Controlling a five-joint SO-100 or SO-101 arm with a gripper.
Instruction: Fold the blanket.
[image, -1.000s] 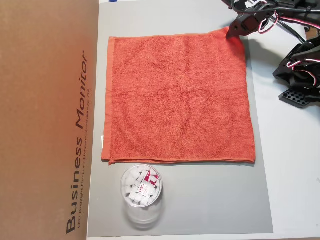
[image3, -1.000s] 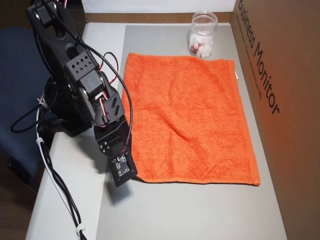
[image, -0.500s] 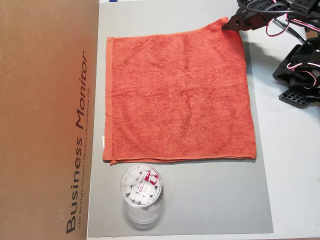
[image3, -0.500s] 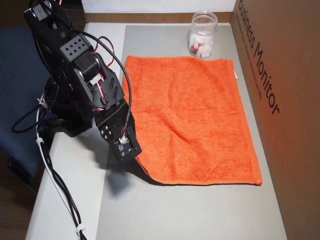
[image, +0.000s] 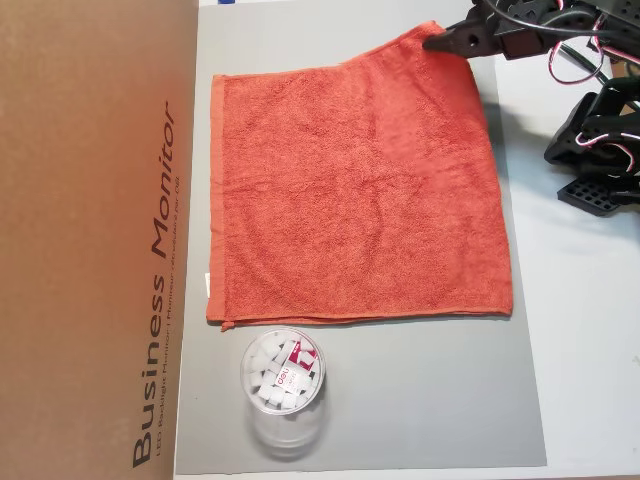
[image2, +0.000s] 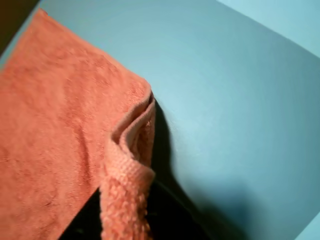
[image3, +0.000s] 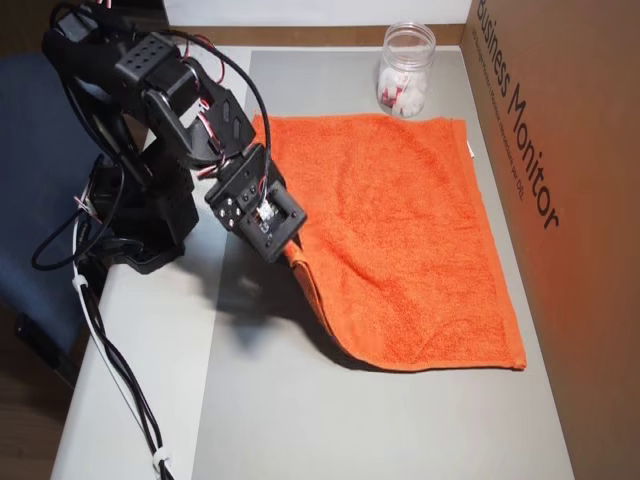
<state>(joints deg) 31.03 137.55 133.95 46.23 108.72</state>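
The hand (image3: 292, 250) is closed on one corner of the blanket (image3: 400, 230) and holds it lifted clear of the grey mat (image3: 380, 420). In the wrist view the pinched corner (image2: 127, 165) shows bunched into a fold right at the hand, with a dark shadow on the mat beneath it; the fingers themselves are hardly visible there, so how tightly they meet is hard to judge.

From the hand the blanket slopes down and away, and the rest of it lies spread flat on the mat. In an overhead view the raised edge curls inward below the hand, leaving a shadowed gap under the cloth. The far side of the blanket runs beside the brown cardboard box (image3: 560, 150), opposite the hand.

A clear plastic jar (image: 283, 385) holding white pieces stands on the mat just beyond the blanket edge farthest from the hand. The arm's black base (image: 600, 150) sits on the white tabletop (image: 590, 330) close behind the hand.
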